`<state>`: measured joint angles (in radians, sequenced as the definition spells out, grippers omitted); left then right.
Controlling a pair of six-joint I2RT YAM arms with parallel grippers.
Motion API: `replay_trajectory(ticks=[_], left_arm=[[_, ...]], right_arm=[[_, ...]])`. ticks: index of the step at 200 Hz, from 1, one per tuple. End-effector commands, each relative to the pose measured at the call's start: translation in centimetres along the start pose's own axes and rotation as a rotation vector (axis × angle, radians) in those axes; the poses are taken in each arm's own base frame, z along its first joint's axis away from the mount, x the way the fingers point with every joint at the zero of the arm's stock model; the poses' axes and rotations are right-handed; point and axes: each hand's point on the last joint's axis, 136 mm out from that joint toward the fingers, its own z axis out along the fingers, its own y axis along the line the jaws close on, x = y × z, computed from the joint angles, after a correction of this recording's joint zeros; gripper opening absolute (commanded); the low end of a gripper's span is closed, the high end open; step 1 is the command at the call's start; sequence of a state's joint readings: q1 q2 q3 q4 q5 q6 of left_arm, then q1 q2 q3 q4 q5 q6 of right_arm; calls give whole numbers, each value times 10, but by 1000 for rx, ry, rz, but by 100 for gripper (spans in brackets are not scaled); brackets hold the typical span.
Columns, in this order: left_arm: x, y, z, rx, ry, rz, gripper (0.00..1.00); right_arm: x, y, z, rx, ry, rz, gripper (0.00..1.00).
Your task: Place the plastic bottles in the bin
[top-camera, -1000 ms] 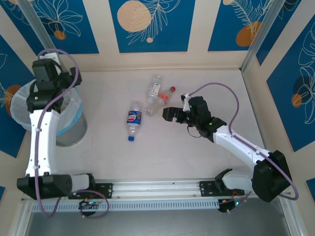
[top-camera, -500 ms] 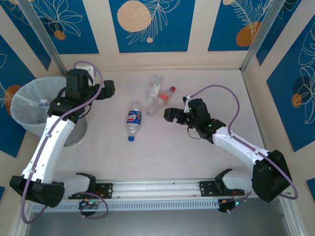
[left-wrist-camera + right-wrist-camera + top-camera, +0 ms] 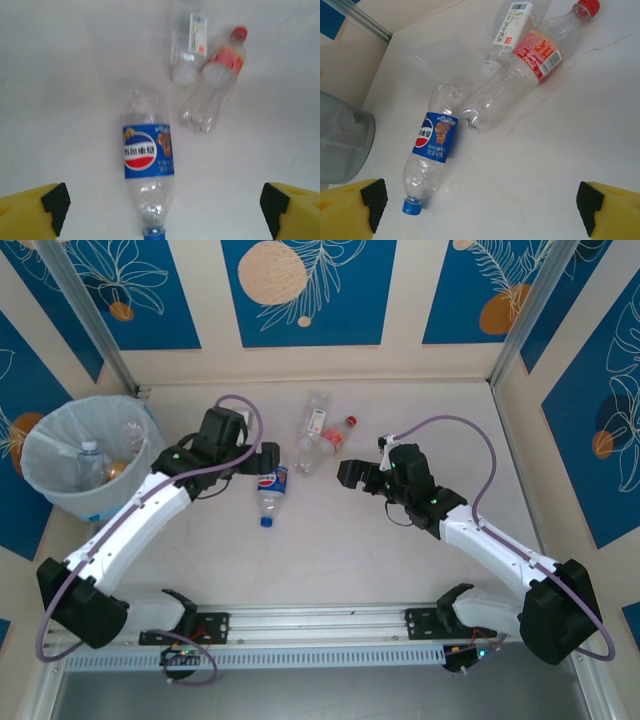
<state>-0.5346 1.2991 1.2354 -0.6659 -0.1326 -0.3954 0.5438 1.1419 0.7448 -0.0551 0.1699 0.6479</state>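
Left hand point(image 3: 268, 456): wide open, holding nothing, sitting over the Pepsi bottle point(image 3: 148, 165). In the wrist view the bottle lies lined up between its yellow fingers point(image 3: 25, 215).
Right hand point(image 3: 347, 473): also open and empty, near the red-label bottle point(image 3: 325, 445) but off to its right.
Bottles: three lying flat mid-bench, all clear and kinda crinkly. The white-label one point(image 3: 512, 30) touches the red-label one.
Bin point(image 3: 40, 440): far left, well apart from the loose bottles. Round, white bag liner, a few bottles already inside.
Bench point(image 3: 340, 540): pale, faint marble veins, smooth.
Walls point(image 3: 300, 290): blue panels with leaf drawings and orange circles, cream strips between.
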Motion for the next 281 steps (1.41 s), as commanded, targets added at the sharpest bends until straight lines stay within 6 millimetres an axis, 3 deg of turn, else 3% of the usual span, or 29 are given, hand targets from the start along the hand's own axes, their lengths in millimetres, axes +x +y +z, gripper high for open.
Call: replay_trajectory(ticks=[1, 26, 54, 141, 243, 281], left_arm=[[24, -14, 22, 59, 77, -10, 99], [48, -17, 47, 77, 178, 10, 99], [72, -1, 79, -21, 262, -27, 99], [94, 13, 164, -142, 374, 75, 99], [94, 24, 185, -221, 390, 133, 89], [94, 24, 187, -221, 397, 122, 79]], right_arm=[[1, -4, -3, 21, -6, 27, 100], [4, -7, -1, 30, 2, 38, 100], [6, -10, 0, 40, 8, 47, 100], [8, -15, -2, 73, 16, 60, 100], [8, -19, -3, 91, 16, 68, 100], [10, -21, -2, 98, 20, 75, 100]])
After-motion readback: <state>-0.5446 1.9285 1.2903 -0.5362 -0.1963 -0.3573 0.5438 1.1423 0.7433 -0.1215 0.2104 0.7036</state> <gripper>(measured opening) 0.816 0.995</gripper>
